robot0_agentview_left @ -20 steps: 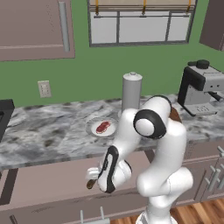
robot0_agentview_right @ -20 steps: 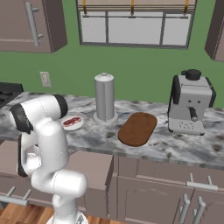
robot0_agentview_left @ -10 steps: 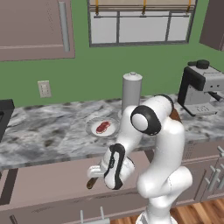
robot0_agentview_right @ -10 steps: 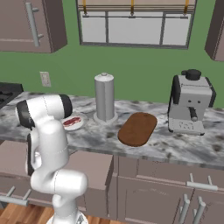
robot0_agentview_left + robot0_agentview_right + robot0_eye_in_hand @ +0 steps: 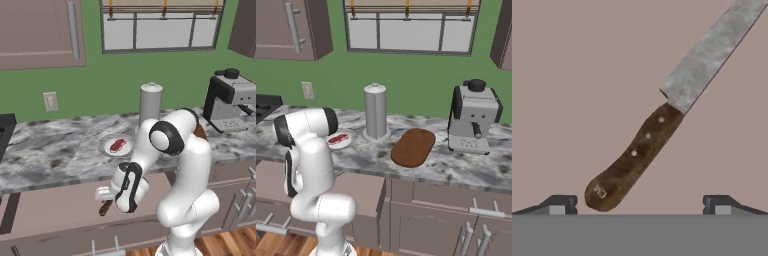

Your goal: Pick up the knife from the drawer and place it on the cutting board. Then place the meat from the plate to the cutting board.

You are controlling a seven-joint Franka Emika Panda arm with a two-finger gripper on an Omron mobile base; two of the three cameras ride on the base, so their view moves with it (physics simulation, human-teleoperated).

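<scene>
The knife (image 5: 643, 145) lies flat on the floor of the open drawer (image 5: 572, 75), its dark brown handle pointing at me and its grey blade running away to the upper right. My gripper (image 5: 639, 205) hangs open just above the butt of the handle, with one fingertip on either side and nothing between them. From the left base view, the gripper (image 5: 103, 196) is reaching down into the drawer (image 5: 50, 210) over the knife's handle (image 5: 105, 207). The meat (image 5: 118, 145) rests on the plate (image 5: 107, 150) on the counter. The cutting board (image 5: 413, 147) lies bare to the right.
A tall grey canister (image 5: 375, 111) stands between the plate (image 5: 345, 144) and the cutting board. A coffee machine (image 5: 473, 117) sits at the right of the counter. Cabinet fronts with bar handles (image 5: 483, 212) run below the countertop, and a stove edge (image 5: 5, 130) shows at far left.
The arm's elbow has swung a little and the hand has shifted slightly over the knife. The jaws stay wide apart. The knife has not moved.
</scene>
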